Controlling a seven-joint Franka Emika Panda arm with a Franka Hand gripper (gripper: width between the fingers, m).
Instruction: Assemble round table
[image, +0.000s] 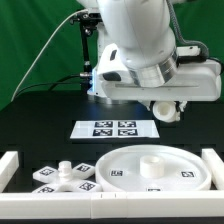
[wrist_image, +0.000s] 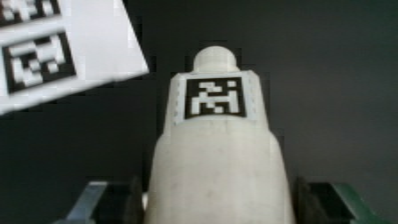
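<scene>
The leg (wrist_image: 215, 150) is clamped by the gripper (wrist_image: 217, 200), which is closed against both its flanks. Its tagged end is free above bare table (wrist_image: 338, 90). The marker board (wrist_image: 54, 45) edge is near but apart. The disc (image: 150, 165) and cross base (image: 65, 178) lie against the border rail (image: 12, 165), well clear.

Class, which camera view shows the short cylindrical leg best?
The wrist view: the leg fills the frame, its tag facing the camera, held in the gripper. The exterior view shows at most a small white end of it below the arm.
</scene>
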